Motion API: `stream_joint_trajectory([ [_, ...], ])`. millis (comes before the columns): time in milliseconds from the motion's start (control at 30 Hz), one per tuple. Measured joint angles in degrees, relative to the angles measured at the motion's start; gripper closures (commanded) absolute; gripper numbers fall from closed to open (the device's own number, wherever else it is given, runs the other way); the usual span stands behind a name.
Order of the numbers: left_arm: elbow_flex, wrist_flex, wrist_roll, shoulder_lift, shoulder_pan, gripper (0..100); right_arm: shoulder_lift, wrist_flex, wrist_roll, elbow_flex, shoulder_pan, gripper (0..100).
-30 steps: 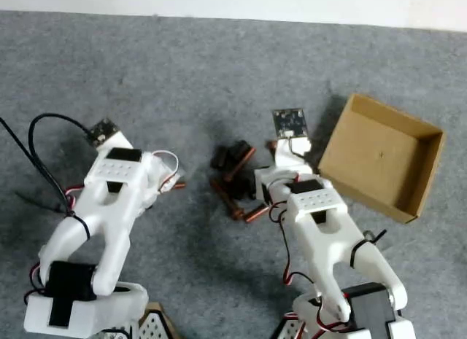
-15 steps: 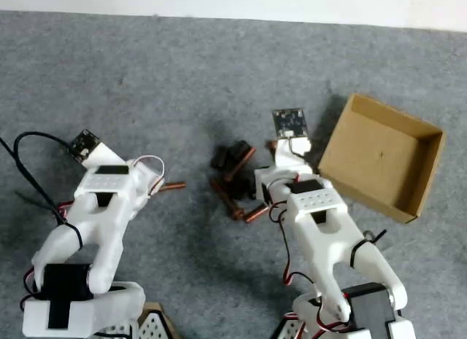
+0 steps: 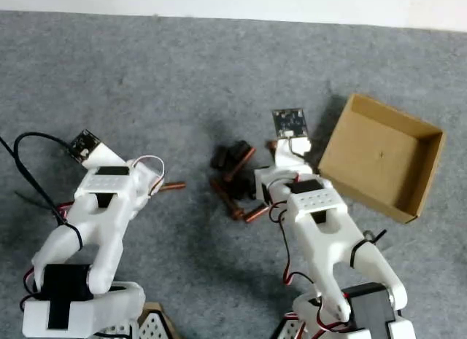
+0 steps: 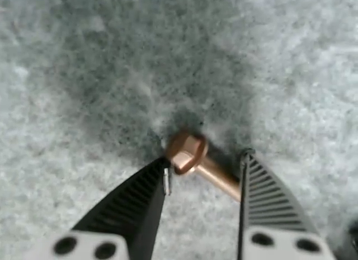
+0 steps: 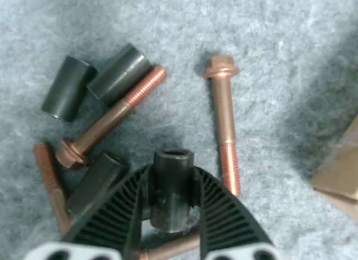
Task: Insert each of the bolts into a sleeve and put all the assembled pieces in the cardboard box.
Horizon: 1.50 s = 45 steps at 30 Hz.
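Left gripper (image 4: 206,161) is closing on a copper bolt (image 4: 193,158), flanged hex head poking out over the grey carpet (image 4: 84,75). Right gripper (image 5: 172,171) clamps a dark sleeve (image 5: 173,190), hollow end showing, among loose bolts (image 5: 222,120) beside the cardboard box (image 3: 379,155).

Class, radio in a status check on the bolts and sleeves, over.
Left pincer closing on copper-coloured metal bolt. Right pincer shut on black cylindrical sleeve. Not yet joined; brown cardboard box empty.
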Motion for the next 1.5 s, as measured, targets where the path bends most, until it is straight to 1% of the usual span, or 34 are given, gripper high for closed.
stream_joint_trajectory([
  [67,0.0,-0.1,0.2,0.0,-0.1,100,0.0,0.0,0.0,0.0,0.0,99.5],
  [133,0.0,-0.4,-0.1,-0.4,-0.3,98,0.0,0.0,0.0,0.0,0.0,99.5],
  [233,0.0,-0.7,-0.1,-0.7,-0.1,100,0.0,0.0,0.2,0.0,0.0,99.5],
  [500,0.0,-0.8,-0.1,-1.1,-0.1,100,0.0,0.0,0.2,0.0,0.0,99.5],
  [633,1.8,-0.8,-0.1,-6.2,-0.1,100,-2.3,-0.2,0.2,0.4,0.0,99.5],
  [700,4.3,-0.8,-0.1,-11.0,-0.1,100,-5.5,-1.8,0.2,2.6,-0.4,99.5],
  [800,9.2,-0.8,-0.1,-20.4,-0.1,100,-11.6,-6.2,1.0,9.2,-2.9,99.5],
  [1033,22.5,-0.9,-0.1,-48.2,-0.1,100,-28.7,-19.3,13.3,27.1,-13.2,99.5],
  [1100,27.3,-2.7,-0.2,-57.0,-0.1,100,-31.9,-22.0,15.6,30.9,-15.9,99.5],
  [1200,34.1,-4.1,-0.2,-70.5,-0.1,100,-34.7,-23.6,18.0,34.2,-18.0,99.5],
  [1333,41.3,-4.6,-0.5,-87.4,-0.1,99,-36.0,-23.9,18.7,34.9,-19.0,99.5],
  [1400,41.8,-4.6,-2.4,-91.1,-0.1,99,-36.0,-23.9,18.8,34.9,-20.4,99.5],
  [1500,41.9,-4.6,-3.0,-90.9,-0.1,99,-36.0,-23.9,19.3,34.9,-22.6,99.5],
])
